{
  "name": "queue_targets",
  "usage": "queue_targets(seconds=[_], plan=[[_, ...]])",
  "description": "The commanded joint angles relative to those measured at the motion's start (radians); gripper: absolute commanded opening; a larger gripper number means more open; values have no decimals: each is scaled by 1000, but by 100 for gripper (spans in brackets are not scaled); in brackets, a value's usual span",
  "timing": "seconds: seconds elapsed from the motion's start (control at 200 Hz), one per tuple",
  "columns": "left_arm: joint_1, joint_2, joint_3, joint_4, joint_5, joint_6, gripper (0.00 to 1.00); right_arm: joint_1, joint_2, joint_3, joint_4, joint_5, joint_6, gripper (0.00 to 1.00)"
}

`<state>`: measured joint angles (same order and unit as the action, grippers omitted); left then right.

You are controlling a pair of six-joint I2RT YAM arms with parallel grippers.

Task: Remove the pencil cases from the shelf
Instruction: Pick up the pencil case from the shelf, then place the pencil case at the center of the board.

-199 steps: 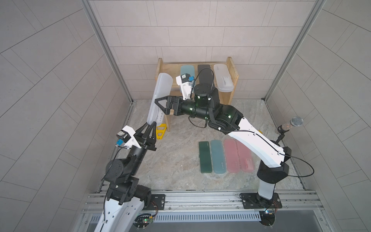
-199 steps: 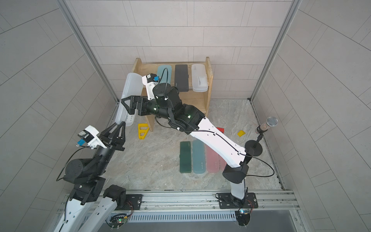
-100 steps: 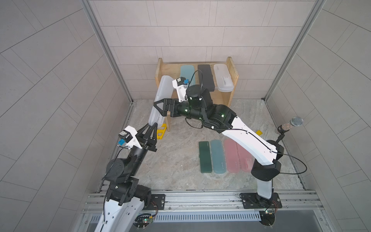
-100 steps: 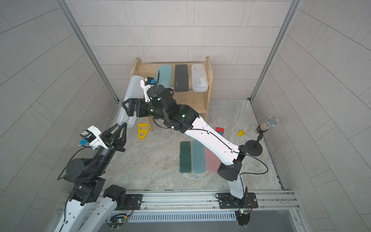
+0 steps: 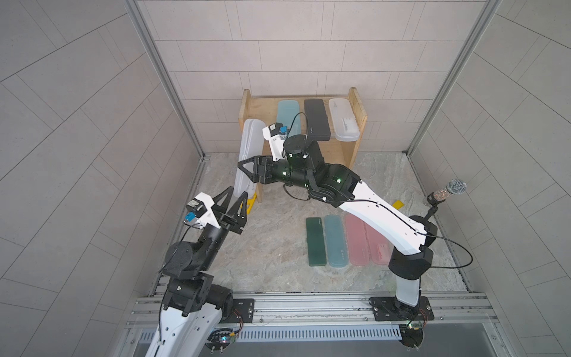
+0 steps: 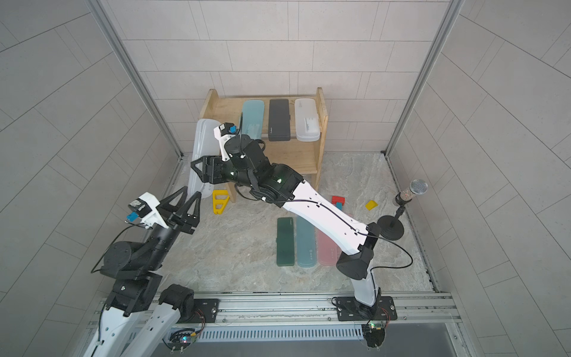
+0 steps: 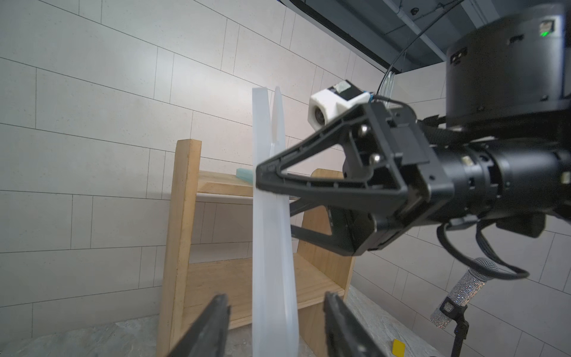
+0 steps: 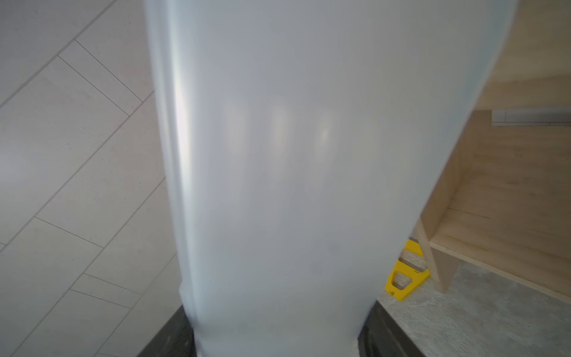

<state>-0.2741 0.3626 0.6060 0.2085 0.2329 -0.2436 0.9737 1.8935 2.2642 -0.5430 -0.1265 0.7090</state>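
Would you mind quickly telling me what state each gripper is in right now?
Left gripper: open, fingers either side of the frosted white pencil case, not gripping.
Right gripper: shut on that case.

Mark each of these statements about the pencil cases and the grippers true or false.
1. Three cases lie on the top tier of the shelf. True: a teal case, a black case and a frosted case.
2. The dark green case sits on the shelf. False: it lies on the floor.
3. The fingers of the right gripper clamp the upright white case. True.
4. The fingers of the left gripper grip that case. False: they stand open, one on either side of its lower end.
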Motion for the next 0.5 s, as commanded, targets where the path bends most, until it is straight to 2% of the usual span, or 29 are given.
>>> queue_targets(seconds=[0.0, 0.11, 0.275, 0.38, 0.495], plan=[[4, 4, 59, -30, -95, -30, 100, -18, -107, -103, -68, 23, -93, 54], [4, 39, 96, -100, -187, -20, 100, -31, -225, -274, -156, 23, -138, 54], [4, 73, 95, -99, -323, -9, 100, -44, -357, -553, -258, -12, -147, 55], [4, 106, 106, -109, -339, -2, 100, -50, -388, -717, -325, 5, -71, 59], [3, 128, 99, -103, -338, -30, 100, -54, -375, -836, -297, -16, 18, 59]])
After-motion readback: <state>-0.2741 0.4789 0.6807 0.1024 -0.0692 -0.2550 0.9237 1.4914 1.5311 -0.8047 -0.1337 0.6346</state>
